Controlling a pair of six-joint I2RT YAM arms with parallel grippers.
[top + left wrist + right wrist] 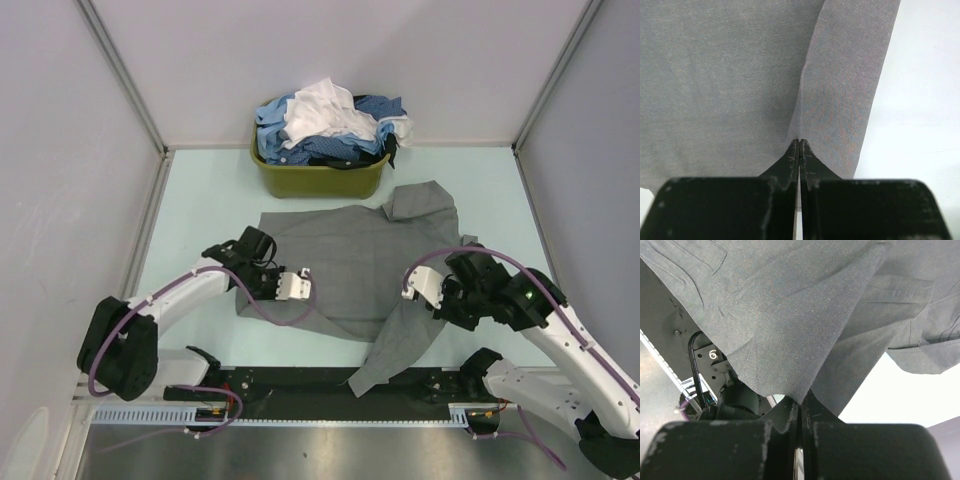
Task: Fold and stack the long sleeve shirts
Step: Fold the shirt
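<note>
the grey shirt (350, 265) lies spread out in the middle of the pale table (200, 200), just in front of the green basket (320, 180). one corner of it is flopped over near the right side of the basket. a long piece of it runs down to the near edge of the table, between the two arms.

the left fingers (297, 283) are at the left side of the shirt. they are shut tight and pinch a small ridge of grey cloth at their tips. the cloth around them is pulled up into a raised fold.

the right fingers (412, 283) are at the right side of the shirt. they are shut tight too, and they grip the grey cloth. from the right wrist you can see the cloth draped over them in big folds, up off the table.

the other shirts (330, 120), blue, dark blue and white, sit in a messy heap in the basket at the far side of the table.
</note>
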